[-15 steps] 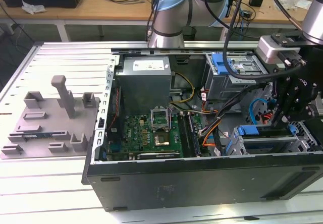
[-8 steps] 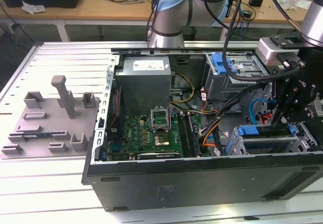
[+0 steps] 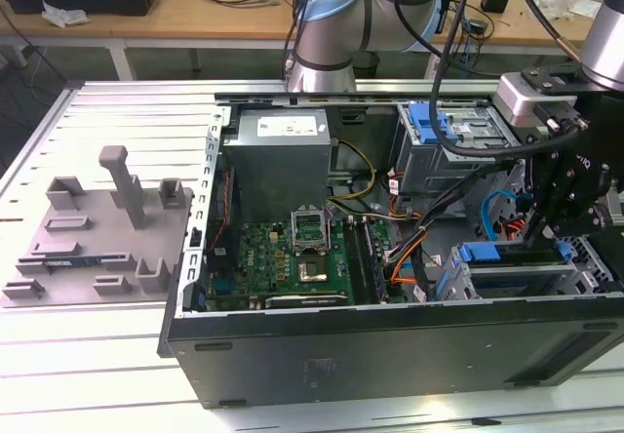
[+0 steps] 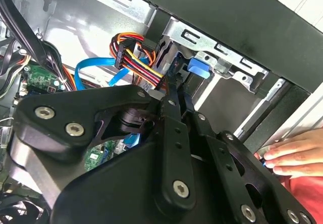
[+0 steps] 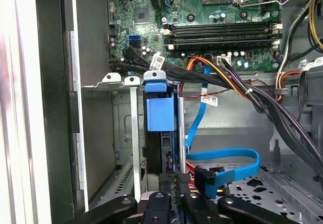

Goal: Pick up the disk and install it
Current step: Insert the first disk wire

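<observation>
The disk [image 5: 160,114] stands on edge in a slot of the grey drive cage [image 5: 132,133] at the case's near corner, on the exterior view's right. Its blue bracket [image 3: 485,254] tops the slot, and the bracket tab [image 4: 198,66] shows past the fingers in the second wrist view. My gripper [image 3: 539,236] hangs straight over that cage. Its black fingers [image 4: 174,90] run close together down to the disk's edge and look shut on it. In the first wrist view the gripper [image 5: 174,182] meets the disk's dark end just below the bracket.
The open case holds a green motherboard [image 3: 297,257], a grey power supply box [image 3: 281,148] and a second cage with a blue latch [image 3: 444,133]. Blue and orange cables [image 5: 222,156] lie beside the slot. A person's hand [image 4: 292,153] rests at the case edge. A grey fixture [image 3: 97,228] lies left.
</observation>
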{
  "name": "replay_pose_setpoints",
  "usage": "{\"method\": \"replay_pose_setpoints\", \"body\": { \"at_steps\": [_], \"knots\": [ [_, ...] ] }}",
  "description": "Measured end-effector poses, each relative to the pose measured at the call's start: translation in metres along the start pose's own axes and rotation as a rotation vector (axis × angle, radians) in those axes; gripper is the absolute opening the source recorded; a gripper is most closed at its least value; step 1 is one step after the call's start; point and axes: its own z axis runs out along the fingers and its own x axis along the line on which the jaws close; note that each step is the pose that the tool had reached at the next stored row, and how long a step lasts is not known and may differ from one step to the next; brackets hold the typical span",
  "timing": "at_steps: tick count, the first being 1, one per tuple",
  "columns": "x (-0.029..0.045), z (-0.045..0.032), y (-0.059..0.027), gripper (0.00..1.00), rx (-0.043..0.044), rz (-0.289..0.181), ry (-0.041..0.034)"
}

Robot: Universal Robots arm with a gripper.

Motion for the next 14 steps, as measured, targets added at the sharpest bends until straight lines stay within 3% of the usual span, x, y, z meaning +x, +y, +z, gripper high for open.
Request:
{"method": "replay_pose_setpoints", "body": {
  "at_steps": [1, 3, 6, 8, 11, 14],
  "knots": [
    [0.0001, -0.0010, -0.0001, 0.18, 0.0003, 0.000, 0.0002],
    [0.0004, -0.0053, -0.0004, 0.30, 0.0005, 0.000, 0.0013],
    [0.0010, -0.0127, -0.0006, 0.30, 0.0005, 0.000, 0.0017],
    [0.0016, -0.0203, -0.0010, 0.30, 0.0006, 0.000, 0.0017],
    [0.0031, -0.0407, -0.0019, 0.30, 0.0006, 0.000, 0.0034],
    [0.0039, -0.0508, -0.0028, 0.30, 0.0006, 0.000, 0.0039]
  ]
}}
